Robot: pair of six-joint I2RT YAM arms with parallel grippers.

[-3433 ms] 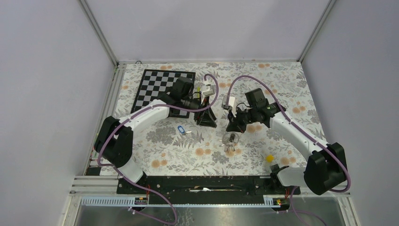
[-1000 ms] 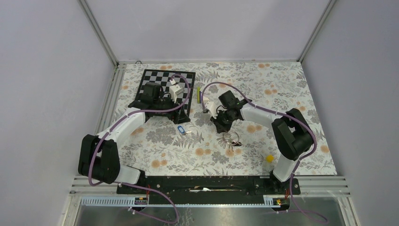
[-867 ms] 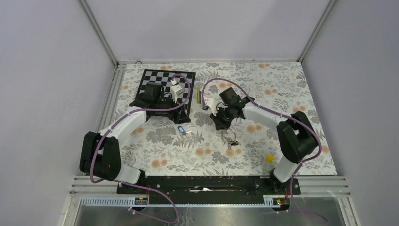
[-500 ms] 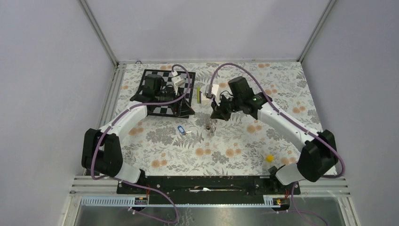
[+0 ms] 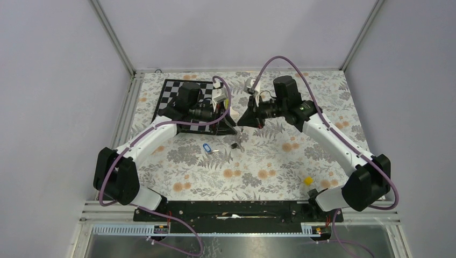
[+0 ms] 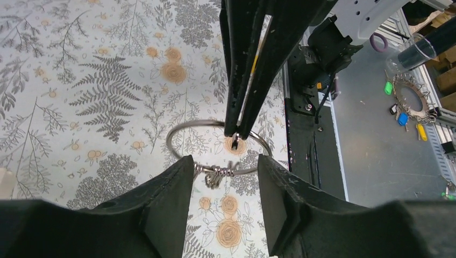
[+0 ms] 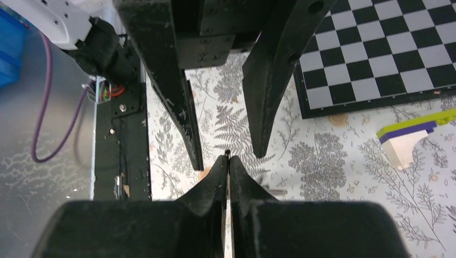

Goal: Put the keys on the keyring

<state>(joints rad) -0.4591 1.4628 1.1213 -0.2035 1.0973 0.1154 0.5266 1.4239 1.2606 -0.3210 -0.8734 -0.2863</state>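
We find the keyring (image 6: 185, 128) off the surface (image 5: 279, 166), hanging in the air where the two arms meet, just beside the right edge of the chessboard (image 5: 175, 94). The right tool (image 6: 236, 134) is shut tight on the ring's far arc, and its fingertips pinch the thin wire. From the right wrist the ring shows only as an edge-on sliver at those tips.

The left tool (image 6: 223, 164) is about half open and holds nothing. Its fingers (image 6: 166, 204) stand one on each side of the ring's near arc, where the bunch of small metal pieces (image 6: 216, 173) hangs. The ring lies straight ahead of the left tool, its flat face tilted toward that wrist. The near arc runs across the gap from one finger to the other.

We judge that this crosswise lie decides the next grip. If the left tool closes here, it would meet the pieces and the wire lengthwise rather than across, and the ring could twist or slip.

The blue key (image 5: 206, 148) lies flat on the surface, a little toward the bases and on the left arm's side, so the left arm is the nearer one to it. It is not yet on the ring. We cannot pick out the black key with any certainty. A dark speck under the tools in the top view may be it or the hanging pieces.
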